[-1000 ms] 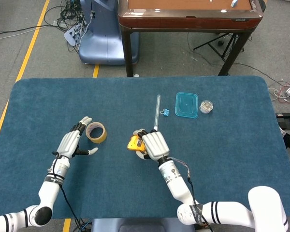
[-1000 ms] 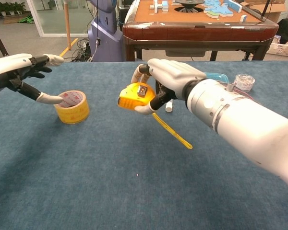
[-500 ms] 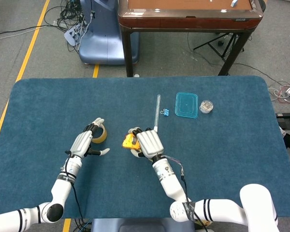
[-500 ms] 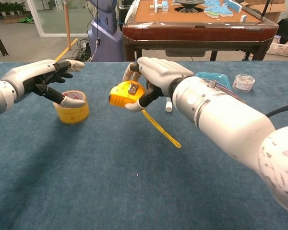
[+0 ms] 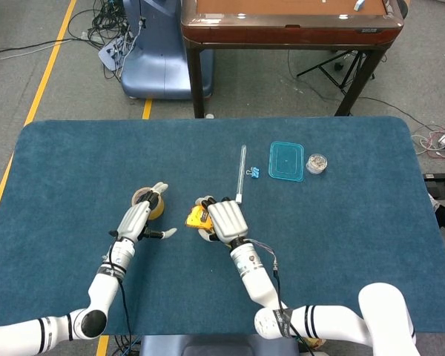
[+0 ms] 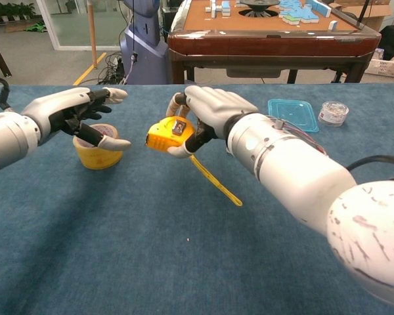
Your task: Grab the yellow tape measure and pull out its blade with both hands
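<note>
Chest view: tape measure blade down-right.

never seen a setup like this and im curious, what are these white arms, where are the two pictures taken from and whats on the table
This is a two-armed robot with human-like hands, steered by a person. Both pictures come from its own cameras: the head view looks down from above, the chest view looks forward from lower.

Its right hand holds a yellow tape measure, with a stretch of blade already hanging out. Its left hand is open, holding nothing, close to a roll of tape.

On the blue table further back lie a teal lid, a small clear jar, a blue binder clip and a thin white stick.
</note>
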`<state>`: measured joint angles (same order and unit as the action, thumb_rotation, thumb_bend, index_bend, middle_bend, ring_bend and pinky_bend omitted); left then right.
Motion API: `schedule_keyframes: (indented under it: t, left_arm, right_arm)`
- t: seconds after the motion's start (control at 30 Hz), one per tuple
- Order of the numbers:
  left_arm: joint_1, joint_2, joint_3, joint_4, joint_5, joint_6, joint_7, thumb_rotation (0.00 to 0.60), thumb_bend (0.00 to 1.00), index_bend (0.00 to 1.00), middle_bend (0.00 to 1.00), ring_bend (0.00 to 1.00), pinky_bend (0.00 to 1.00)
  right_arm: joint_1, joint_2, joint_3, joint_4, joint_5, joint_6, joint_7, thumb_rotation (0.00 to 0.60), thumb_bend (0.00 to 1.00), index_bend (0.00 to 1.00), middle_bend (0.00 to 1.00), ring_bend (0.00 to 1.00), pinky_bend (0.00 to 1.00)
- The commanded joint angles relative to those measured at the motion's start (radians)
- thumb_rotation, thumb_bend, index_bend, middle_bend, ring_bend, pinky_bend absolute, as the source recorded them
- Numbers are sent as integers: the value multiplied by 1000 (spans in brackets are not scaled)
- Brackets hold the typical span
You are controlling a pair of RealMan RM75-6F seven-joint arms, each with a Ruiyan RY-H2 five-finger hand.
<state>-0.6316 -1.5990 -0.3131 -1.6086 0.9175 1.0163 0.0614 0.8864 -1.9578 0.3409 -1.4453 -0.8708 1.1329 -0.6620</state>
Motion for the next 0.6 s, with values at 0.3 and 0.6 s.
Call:
schedule_keyframes:
  t: [0.3, 0.6]
  left_arm:
    - [-15, -36, -12, 32, -20, 8, -14, 600, 166, 0, 0, 0, 0]
    - [-20, -40, -13, 33, -30, 3, -20, 600, 166, 0, 0, 0, 0]
  right_arm:
    - [18, -32, 17, 42, 15, -14, 19, 600, 783, 616, 667, 567, 349]
    - [32, -46, 25, 60, 18, -20, 21, 600, 784, 616, 666, 567, 349]
